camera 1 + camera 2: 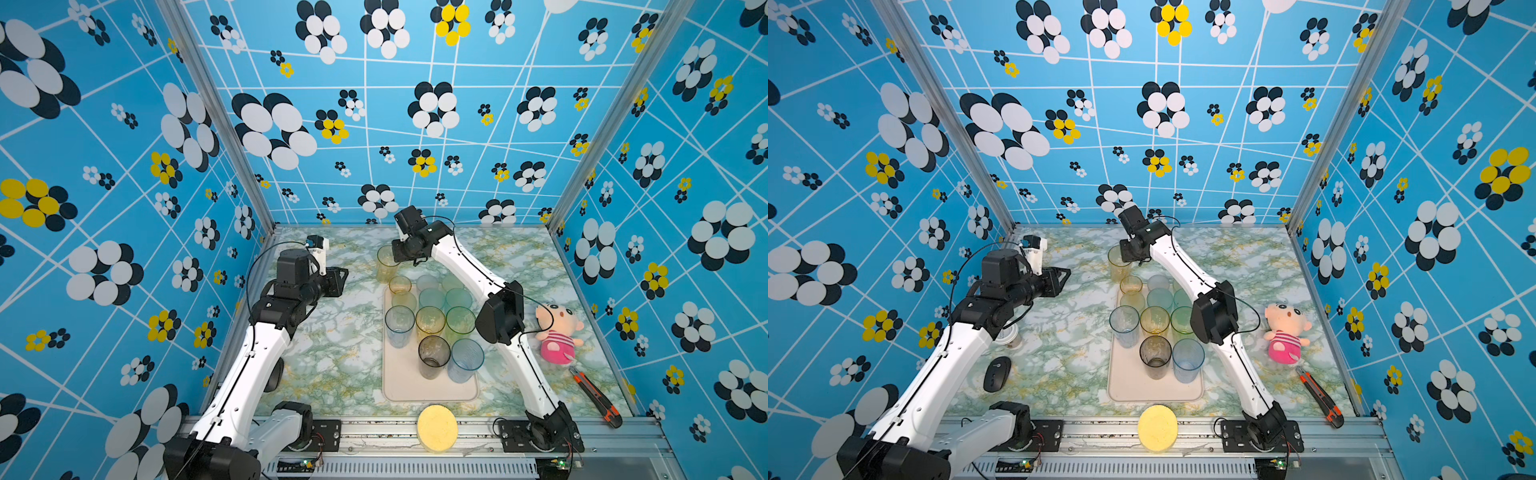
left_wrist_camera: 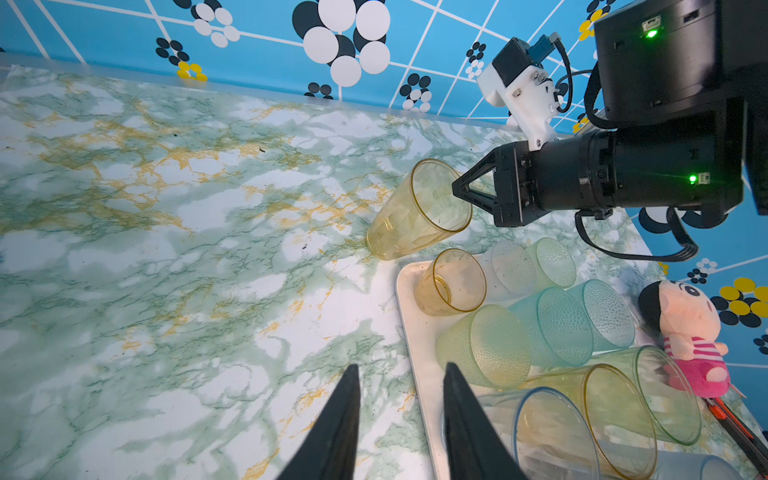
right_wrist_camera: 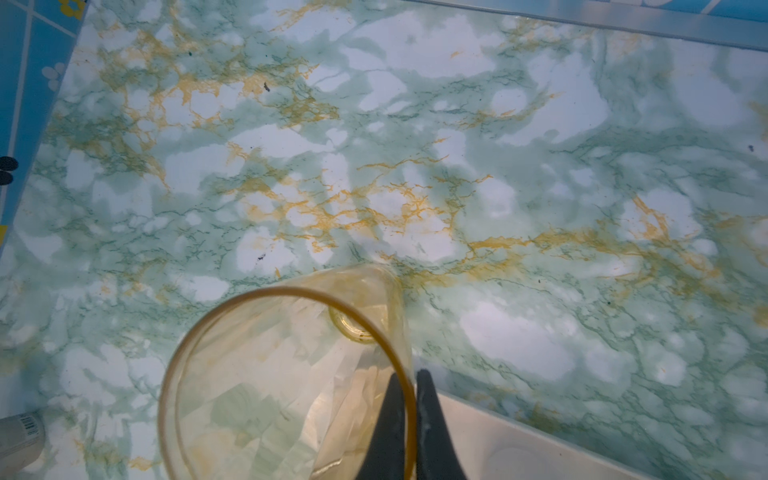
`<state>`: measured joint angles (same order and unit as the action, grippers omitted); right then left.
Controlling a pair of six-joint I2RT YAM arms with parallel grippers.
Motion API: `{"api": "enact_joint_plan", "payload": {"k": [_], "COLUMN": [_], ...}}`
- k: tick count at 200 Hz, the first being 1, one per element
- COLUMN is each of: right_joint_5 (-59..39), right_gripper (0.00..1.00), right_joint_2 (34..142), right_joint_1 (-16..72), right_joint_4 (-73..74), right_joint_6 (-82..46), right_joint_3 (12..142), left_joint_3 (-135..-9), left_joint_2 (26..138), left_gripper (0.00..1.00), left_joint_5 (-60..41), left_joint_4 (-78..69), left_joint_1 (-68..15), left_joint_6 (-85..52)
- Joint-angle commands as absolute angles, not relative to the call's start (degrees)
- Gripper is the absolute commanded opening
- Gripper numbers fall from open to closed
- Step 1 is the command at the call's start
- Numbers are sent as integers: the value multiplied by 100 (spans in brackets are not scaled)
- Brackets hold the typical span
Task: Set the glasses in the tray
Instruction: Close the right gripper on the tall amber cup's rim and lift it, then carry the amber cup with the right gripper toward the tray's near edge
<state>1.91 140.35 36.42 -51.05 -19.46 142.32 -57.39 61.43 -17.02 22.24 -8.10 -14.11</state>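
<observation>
The right pincer (image 3: 409, 374) is pressed together on the rim of the tall amber glass (image 1: 386, 264), one finger inside the wall and one outside. That glass stands upright on the table (image 1: 340, 361), just beyond the far end of the tray (image 1: 409, 386) and not yet in it. A short amber glass (image 1: 400, 286) sits in the tray's far left corner, just beside it.

The left pincer (image 2: 402, 368) is spread and holds nothing. It hangs over bare table near the tray's left edge.

The right arm (image 1: 498, 316) reaches across the tray's right side and covers part of the green and teal glasses there. By my count eleven glasses (image 1: 430, 322) stand in the tray, which makes twelve in all, though the far ones overlap and the count may be off by one. The near end of the tray is bare.

Around the tray there is one of each:
- a pink plush toy (image 1: 557, 332), to the right
- a utility knife (image 1: 596, 395), near the toy
- a yellow sponge disc (image 1: 437, 428), on the front rail
- a black computer mouse (image 1: 997, 374), by the left arm
</observation>
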Motion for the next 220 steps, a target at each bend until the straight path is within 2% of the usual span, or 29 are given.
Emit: {"api": "enact_joint_plan", "payload": {"k": [1,52,88,180,220], "right_joint_5": [-383,-1143,-1351,-584,-152], "right_gripper": [0,0,0,1,1], "right_joint_2": [13509,11957,10889,9152,8948], "right_joint_1": [3739,3910,4138,5392,5943], "right_joint_4": [-4378,-3163,-3108,-4361,-4854], "right_joint_6": [-1824,-1552,-1122,-261,-287], "right_joint_3": [13879,12074,11121,9917,9557], "left_joint_3": [-5677,-5713,-5778,-6289,-6544], "left_joint_2": [6190,6118,6126,5855,5846], "left_gripper": [35,36,36,37,37], "left_joint_5": [-1578,-1442,-1476,-1217,-1160], "left_joint_4": [2252,2342,2389,2996,3196], "left_joint_1": [-765,-765,-765,-765,-765], "left_joint_6": [-1287,-1248,-1257,-1113,-1072]}}
